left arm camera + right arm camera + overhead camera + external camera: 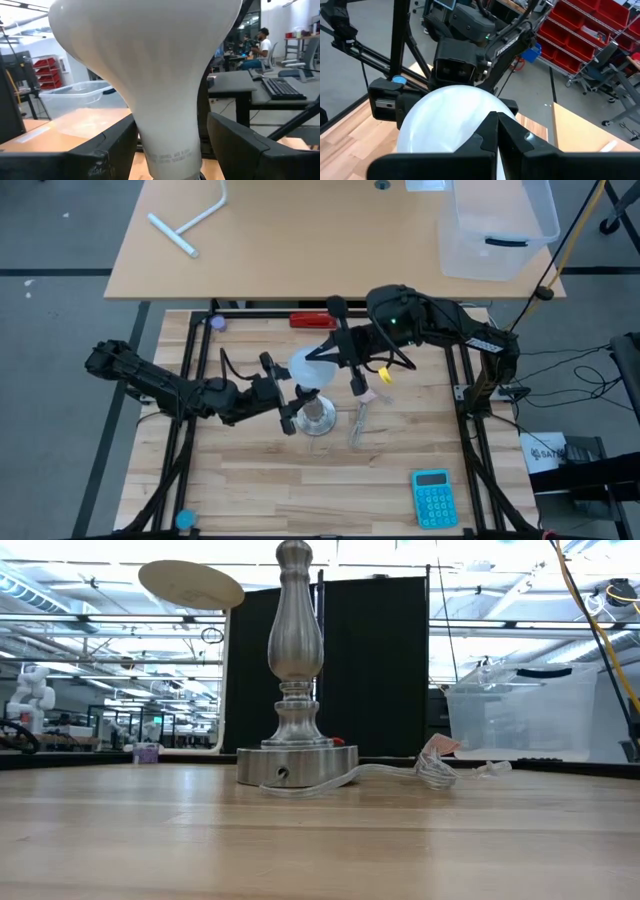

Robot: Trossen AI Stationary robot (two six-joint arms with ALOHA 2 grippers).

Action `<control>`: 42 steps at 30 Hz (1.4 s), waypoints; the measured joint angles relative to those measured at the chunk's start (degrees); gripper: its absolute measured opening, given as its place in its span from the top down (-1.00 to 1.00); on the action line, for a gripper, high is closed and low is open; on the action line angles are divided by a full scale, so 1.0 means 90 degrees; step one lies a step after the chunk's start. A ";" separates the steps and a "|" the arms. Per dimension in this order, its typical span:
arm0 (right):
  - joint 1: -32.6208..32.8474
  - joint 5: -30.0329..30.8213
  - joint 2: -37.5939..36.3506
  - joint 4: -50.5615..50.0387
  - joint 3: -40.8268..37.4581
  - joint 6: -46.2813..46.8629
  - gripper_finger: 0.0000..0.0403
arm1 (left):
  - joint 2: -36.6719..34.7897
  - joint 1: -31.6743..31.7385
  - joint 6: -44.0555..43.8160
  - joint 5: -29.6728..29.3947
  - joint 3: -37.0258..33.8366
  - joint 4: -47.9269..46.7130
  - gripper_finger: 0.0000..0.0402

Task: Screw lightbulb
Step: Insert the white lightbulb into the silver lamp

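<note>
The white lightbulb (pixel 308 366) stands on top of the silver lamp stand (pixel 318 420), which rests on its round foot (pixel 297 764) on the wooden table. Its screw base is hidden below the edge of the left wrist view. My left gripper (pixel 297 405) comes in level from the table's left and is open, one finger on either side of the bulb's neck (pixel 170 125). My right gripper (pixel 325 354) reaches in from the right. It is shut, with its tips at the bulb's domed head (pixel 445 120). My left gripper: its fingers (pixel 112 147) stand close beside the bulb's neck, and I cannot tell whether either one touches it. My right gripper rests its shut fingertips (pixel 496 125) on the top of the bulb's domed head (pixel 465 112), slanting down from the table's right side. The bulb stays upright on the stand.
The lamp's clear cord and a small pink piece (pixel 365 405) lie on the table right of the stand. A blue calculator (pixel 433 497) lies near the front right. A red object (pixel 312 320) lies at the far edge. A clear bin (pixel 495 230) stands on the table beyond.
</note>
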 joint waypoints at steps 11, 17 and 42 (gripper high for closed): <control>-0.0005 0.0031 0.0004 0.0017 0.0000 -0.0007 1.00 | -0.0005 0.0022 0.0114 -0.0293 0.0007 0.0158 -0.19; -0.0005 0.0010 0.0004 0.0030 0.0000 -0.0030 1.00 | -0.0007 0.0067 -0.0014 -0.0317 0.0012 -0.0057 -0.19; 0.0007 -0.0051 0.0007 0.0075 0.0000 -0.0125 1.00 | -0.0005 -0.0187 0.0652 -0.0390 0.0012 0.0144 -0.19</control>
